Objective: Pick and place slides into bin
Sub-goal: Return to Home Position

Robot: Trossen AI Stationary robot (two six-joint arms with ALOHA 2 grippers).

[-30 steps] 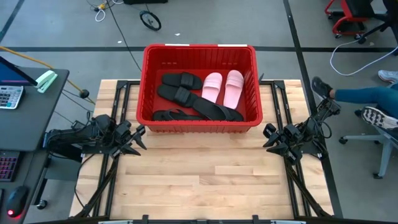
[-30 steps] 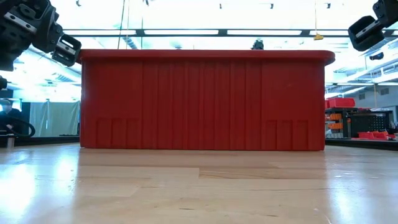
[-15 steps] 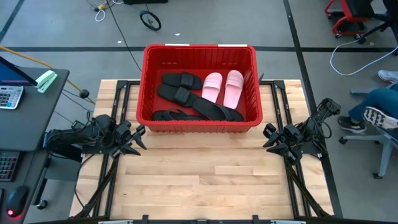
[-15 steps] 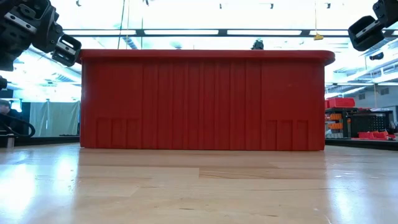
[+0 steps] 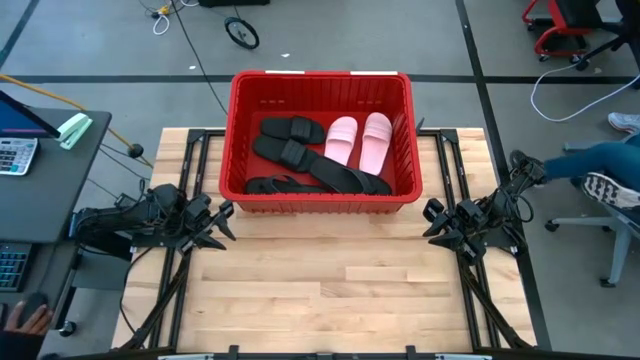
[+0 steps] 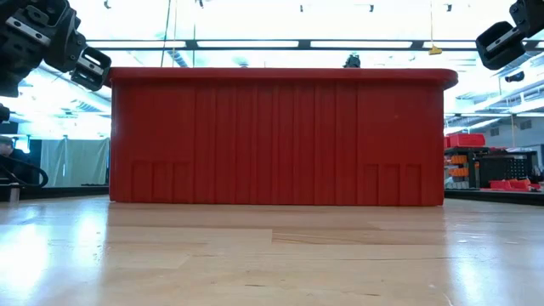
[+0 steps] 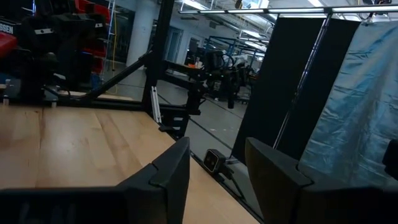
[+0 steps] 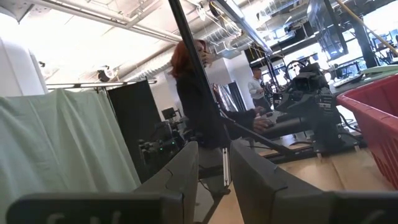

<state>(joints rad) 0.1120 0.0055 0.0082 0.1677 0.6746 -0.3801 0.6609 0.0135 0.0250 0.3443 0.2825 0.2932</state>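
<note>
Because the slides (image 5: 345, 140) all lie inside the bin (image 5: 320, 77), the left gripper (image 5: 220, 226) and right gripper (image 5: 433, 222) hover empty, fingers apart, off its near corners.

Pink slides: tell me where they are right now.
In the high view, the pink slides lie side by side in the right half of the red bin, with the black slides on their left.
</note>
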